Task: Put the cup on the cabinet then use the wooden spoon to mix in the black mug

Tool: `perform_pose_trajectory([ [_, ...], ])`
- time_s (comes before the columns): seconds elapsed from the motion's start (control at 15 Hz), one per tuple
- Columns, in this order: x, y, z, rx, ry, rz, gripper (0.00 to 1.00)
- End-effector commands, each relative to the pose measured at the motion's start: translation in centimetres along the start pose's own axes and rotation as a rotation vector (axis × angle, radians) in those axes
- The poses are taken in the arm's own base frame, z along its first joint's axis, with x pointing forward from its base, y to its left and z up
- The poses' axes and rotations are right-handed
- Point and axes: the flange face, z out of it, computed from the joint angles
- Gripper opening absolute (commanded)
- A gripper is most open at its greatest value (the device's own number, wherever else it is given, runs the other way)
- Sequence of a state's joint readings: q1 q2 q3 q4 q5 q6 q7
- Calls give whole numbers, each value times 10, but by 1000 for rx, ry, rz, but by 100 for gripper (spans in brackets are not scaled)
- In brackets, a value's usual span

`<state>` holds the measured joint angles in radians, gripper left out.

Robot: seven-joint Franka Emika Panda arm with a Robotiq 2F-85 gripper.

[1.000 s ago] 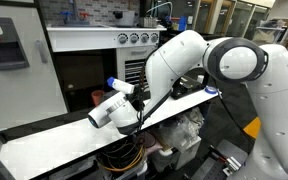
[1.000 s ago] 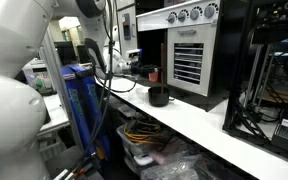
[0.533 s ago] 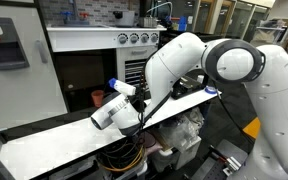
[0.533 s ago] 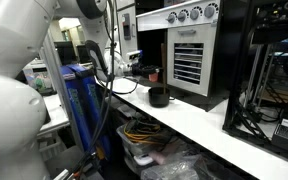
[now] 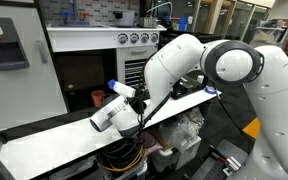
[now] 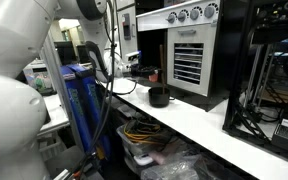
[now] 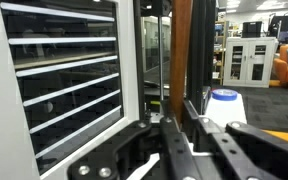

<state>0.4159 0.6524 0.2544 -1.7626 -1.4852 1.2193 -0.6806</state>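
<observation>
Wrist view shows the gripper (image 7: 180,126) entering from the bottom edge, its dark fingers drawn close together on an upright light-brown strip that reads as the handle of the wooden spoon (image 7: 181,60). The strip runs straight up out of the frame, and the spoon's bowl is not visible. Left of it is the louvred front of the steel oven (image 7: 64,85), close to the camera, and to the right a white container with a blue lid (image 7: 224,100) stands against a blurred office background. In an exterior view the white arm (image 5: 219,60) bends across the front of the scene, its wrist hanging just above the long white counter (image 5: 54,140) in front of the oven; the fingers themselves are hidden there. Behind the wrist, the cup (image 5: 97,98) stands upright on the dark ledge inside the recess of the white-framed cabinet (image 5: 74,40), beside the oven's knobbed panel. In an exterior view from the counter's far end, the black mug (image 6: 159,96) sits on the counter in front of the oven, with the orange-red cup behind it and higher, on the cabinet ledge. The mug and cup are apart, and the spoon's lower end is at the mug's rim or just inside it.
</observation>
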Motion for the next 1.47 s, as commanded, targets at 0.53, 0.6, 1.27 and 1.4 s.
perform_pose_trajectory([
  [0.53, -8, 15, -33, -56, 120, 54, 4],
  [0.6, -10, 16, -36, -63, 131, 60, 4],
  [1.27, -14, 17, -34, -70, 135, 52, 4],
  [1.4, -12, 14, -27, -59, 106, 41, 4],
])
